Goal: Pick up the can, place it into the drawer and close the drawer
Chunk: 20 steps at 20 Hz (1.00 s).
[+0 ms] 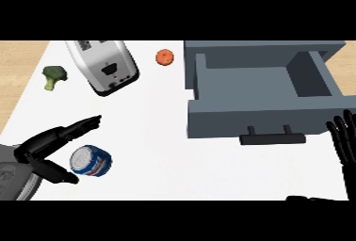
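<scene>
Blue and white can [92,161] standing upright at lower left of the white worktop [167,122], silvery end turned up toward the head view. Bracketed by the left hand [49,146]: fingers [82,125] stretched out straight above and behind the can, thumb [57,173] reaching out below it. Spread wide, not curled round anything; thumb tip very close to the can's lower edge, contact impossible to confirm. Grey forearm entering from the lower left corner.

Grey drawer [268,84] pulled open at upper right, hollow inside showing, nothing seen in it. Black handle [272,138] on its front panel, facing the lower edge of the view. Well apart from the can, with a broad stretch of bare white surface between.

Right hand [343,141] at the right edge, fingers straight and pointing up, resting just beside the drawer's front right corner. Open, holding nothing.

Silver toaster [106,66] tilted diagonally at upper left, dark slots on top and a black control panel at its near end. Green broccoli [54,75] left of the toaster, sitting on the worktop near the boundary with a tan wooden surface [21,80]. Small orange round item [165,57], hard to identify, between toaster and drawer near the far edge.
</scene>
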Available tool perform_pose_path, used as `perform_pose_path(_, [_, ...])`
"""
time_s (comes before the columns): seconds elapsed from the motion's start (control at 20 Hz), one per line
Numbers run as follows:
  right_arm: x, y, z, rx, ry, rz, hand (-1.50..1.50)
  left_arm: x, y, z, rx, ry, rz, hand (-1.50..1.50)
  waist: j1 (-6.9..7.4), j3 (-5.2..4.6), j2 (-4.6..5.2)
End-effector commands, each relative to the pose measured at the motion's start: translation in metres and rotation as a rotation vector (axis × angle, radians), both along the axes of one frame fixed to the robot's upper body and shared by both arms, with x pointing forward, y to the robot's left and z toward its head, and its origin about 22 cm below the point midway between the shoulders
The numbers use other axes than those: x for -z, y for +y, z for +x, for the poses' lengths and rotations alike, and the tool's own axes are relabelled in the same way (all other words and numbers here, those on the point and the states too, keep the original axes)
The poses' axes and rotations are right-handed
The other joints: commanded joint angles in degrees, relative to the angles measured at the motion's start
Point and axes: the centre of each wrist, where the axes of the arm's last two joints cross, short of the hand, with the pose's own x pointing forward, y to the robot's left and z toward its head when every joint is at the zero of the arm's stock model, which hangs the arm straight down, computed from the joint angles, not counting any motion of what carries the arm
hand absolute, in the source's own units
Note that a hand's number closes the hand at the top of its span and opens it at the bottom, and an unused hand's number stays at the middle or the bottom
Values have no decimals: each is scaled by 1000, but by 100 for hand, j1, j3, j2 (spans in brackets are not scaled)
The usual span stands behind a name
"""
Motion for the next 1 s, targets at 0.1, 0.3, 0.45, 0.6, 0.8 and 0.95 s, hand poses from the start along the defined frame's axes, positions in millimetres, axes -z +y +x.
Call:
perform_pose_path(0.1, [-1,-2,6,0,-12,-15,-150,22,1,3,133,58,-130,-150,-14,3,11])
perform_pose_path(0.3, [-17,-1,1,-1,-12,-3,-150,32,6,3,105,53,-126,-150,-27,-1,7])
perform_pose_path(0.45, [-2,4,-6,-13,-8,17,-150,37,2,6,118,78,-132,-150,-92,1,10])
perform_pose_path(0.6, [-14,8,-4,-3,-17,6,-150,45,-5,2,146,71,-134,-150,5,4,-8])
perform_pose_path(0.8, [-19,2,3,-5,-10,-13,-150,52,-18,12,138,68,-122,-150,-4,6,5])
perform_pose_path(0.95, [-15,13,0,6,5,8,-150,50,-15,12,142,66,-130,-150,57,11,-14])
